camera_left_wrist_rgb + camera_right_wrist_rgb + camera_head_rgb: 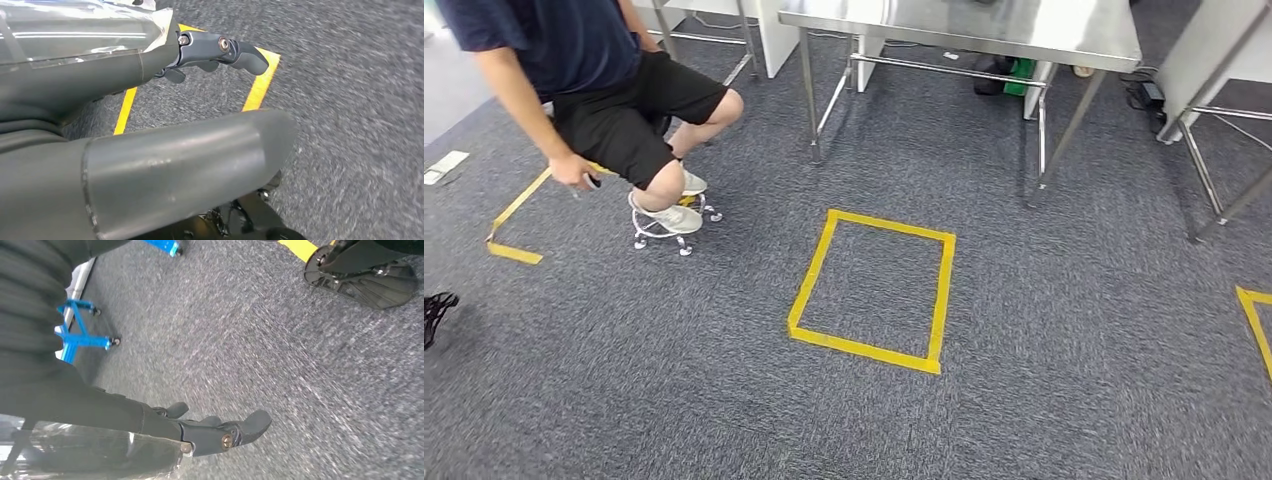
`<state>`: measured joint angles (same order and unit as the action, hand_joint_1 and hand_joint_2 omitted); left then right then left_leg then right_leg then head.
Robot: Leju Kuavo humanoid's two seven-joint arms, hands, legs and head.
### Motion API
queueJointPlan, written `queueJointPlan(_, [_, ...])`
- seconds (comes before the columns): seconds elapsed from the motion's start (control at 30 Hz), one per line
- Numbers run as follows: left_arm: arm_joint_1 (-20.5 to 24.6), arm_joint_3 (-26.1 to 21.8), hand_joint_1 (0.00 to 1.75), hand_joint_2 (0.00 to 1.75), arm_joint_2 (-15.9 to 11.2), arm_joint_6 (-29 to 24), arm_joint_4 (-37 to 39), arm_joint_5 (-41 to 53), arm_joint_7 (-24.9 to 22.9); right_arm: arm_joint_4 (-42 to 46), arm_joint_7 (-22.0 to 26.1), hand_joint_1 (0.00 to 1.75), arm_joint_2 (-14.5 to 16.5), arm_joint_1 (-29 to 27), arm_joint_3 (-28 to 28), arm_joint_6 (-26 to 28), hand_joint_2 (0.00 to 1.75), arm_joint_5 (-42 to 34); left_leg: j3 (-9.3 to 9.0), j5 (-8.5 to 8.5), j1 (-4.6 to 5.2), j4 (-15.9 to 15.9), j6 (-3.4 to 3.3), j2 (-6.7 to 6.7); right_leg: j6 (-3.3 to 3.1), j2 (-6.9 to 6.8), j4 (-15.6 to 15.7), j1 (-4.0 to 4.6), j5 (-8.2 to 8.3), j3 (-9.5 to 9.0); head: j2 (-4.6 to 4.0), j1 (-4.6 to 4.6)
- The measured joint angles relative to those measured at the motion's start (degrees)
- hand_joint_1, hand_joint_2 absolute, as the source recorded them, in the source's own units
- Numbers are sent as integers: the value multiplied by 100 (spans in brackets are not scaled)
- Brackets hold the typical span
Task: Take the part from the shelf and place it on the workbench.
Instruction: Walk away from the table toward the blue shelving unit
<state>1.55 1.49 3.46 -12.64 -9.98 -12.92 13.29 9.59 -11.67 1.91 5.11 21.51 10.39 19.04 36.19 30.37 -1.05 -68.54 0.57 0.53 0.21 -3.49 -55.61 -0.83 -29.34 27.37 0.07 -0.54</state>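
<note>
Above the grey carpet (pixel 1044 330) we see both hands hang down, the left hand (pixel 215 52) and right hand (pixel 220 432) holding nothing, fingers loosely apart.

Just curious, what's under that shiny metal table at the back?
Under the steel table: grey carpet, something green and a dark item beside a leg. The tabletop hides whatever lies farther back.
</note>
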Motion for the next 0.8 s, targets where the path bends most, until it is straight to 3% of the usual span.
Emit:
queueJointPlan(0.07, [8,-1,0,0,-14,-23,-1,-13,-4,1,0,0,14,16,2,5,175,28,-472,-232,33,788,-50,226,19,-100,-22,34,-7,0,0,-2])
queueJointPlan(0.13, [18,-4,0,0,-15,-79,-1,-43,-15,1,-9,0,38,34,15,3,175,87,-601,-248,81,1092,-120,338,62,-195,-34,80,-5,2,0,-6])
queueJointPlan(0.2, [14,-15,0,0,-9,-158,0,-92,-24,1,-29,0,58,66,47,-11,175,161,-546,-281,85,1141,-205,235,126,-251,-41,93,-2,3,0,-7])
queueJointPlan(0.27, [13,-38,0,0,5,-248,0,-147,-25,2,-45,0,67,103,86,-37,175,237,-513,-340,58,1188,-301,130,166,-50,-252,80,-137,122,0,-19])
queueJointPlan(0.33, [22,-65,0,0,30,-317,-1,-189,-16,3,-50,0,67,118,125,-71,175,296,-468,-388,48,1204,-361,18,151,230,-948,59,-466,445,0,-36])
queueJointPlan(0.4, [19,-84,0,0,60,-350,-1,-219,-2,3,-59,0,67,116,166,-100,175,336,-422,-423,53,1202,-375,-120,159,315,-1691,49,-719,788,0,-40])
queueJointPlan(0.43, [12,-92,0,0,74,-357,-1,-228,6,3,-63,0,67,115,182,-107,175,349,-409,-440,54,1200,-368,-194,191,326,-1791,44,-714,835,0,-41])
queueJointPlan(0.47, [4,-103,0,0,84,-361,-1,-231,11,3,-67,0,65,116,195,-112,175,357,-404,-453,52,1199,-356,-267,238,336,-1638,34,-608,763,0,-41])
queueJointPlan(0.53, [-3,-127,0,0,103,-363,-1,-232,28,3,-67,0,60,130,214,-115,175,369,-399,-479,49,1195,-318,-406,324,473,-789,-5,-248,364,0,-44])
queueJointPlan(0.57, [-2,-140,0,0,109,-364,-1,-232,38,3,-67,0,59,139,222,-115,175,375,-390,-492,59,1186,-293,-467,331,575,-396,-17,-108,191,0,-43])
queueJointPlan(0.63, [-3,-162,0,0,115,-363,-1,-232,59,3,-66,0,64,161,234,-115,175,382,-347,-524,78,1177,-232,-557,281,704,-40,-21,2,52,0,-35])
queueJointPlan(0.7, [-15,-175,0,0,118,-362,-1,-232,71,3,-66,0,73,174,238,-116,175,383,-302,-558,70,1173,-163,-626,199,607,-49,-13,34,63,0,-30])
queueJointPlan(0.77, [-30,-189,0,0,121,-362,-1,-232,83,4,-60,0,74,177,240,-115,175,388,-197,-442,62,997,-112,-493,110,494,-36,-34,76,64,0,-22])
queueJointPlan(0.8, [-31,-196,0,0,122,-361,-1,-232,89,4,-55,0,75,177,240,-115,175,392,-76,-280,63,742,-97,-365,70,430,-26,-46,93,75,0,-14])
